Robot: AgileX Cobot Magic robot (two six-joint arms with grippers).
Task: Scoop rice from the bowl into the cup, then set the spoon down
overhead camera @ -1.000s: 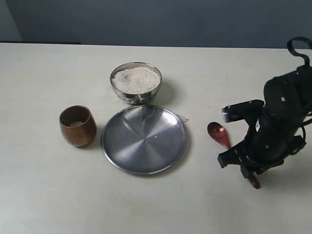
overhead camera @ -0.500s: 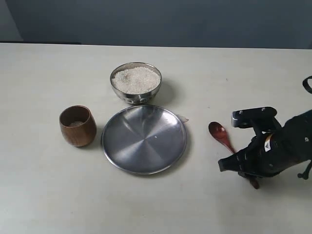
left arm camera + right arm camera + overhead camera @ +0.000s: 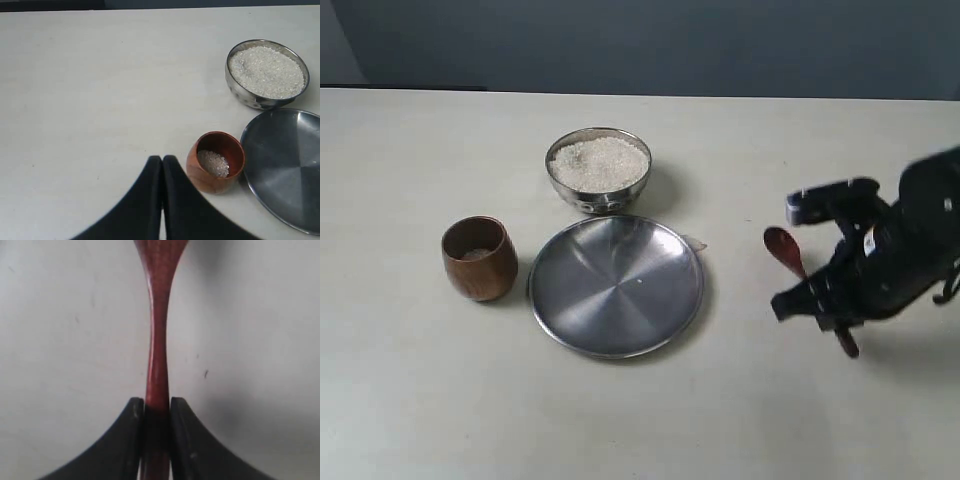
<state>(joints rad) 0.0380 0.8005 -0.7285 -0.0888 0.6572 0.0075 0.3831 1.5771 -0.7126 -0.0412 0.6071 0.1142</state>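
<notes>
Pale beige table [image 3: 420,400] fills the scene, with a dark blue-grey wall behind it. Just above the table, the spoon [image 3: 786,252] is held to the right of the wide steel plate [image 3: 616,285], clear of its rim, with its oval head pointing toward the plate and its thin handle running away from it. The right gripper [image 3: 156,412] pinches that handle between its two black fingers, pressed against either side of the wood; the handle's far end pokes out past the gripper. A soft shadow lies beside the head, and no grains can be made out on it. The bowl [image 3: 599,170] stands just behind the plate, almost at its rim, heaped nearly full with rice [image 3: 600,162]. The cup [image 3: 479,258] stands upright just left of the plate, apart from it, with a small layer of grains in its bottom. The left gripper [image 3: 162,162] has its fingers pressed together on nothing, and the cup sits between those fingertips and the plate.
</notes>
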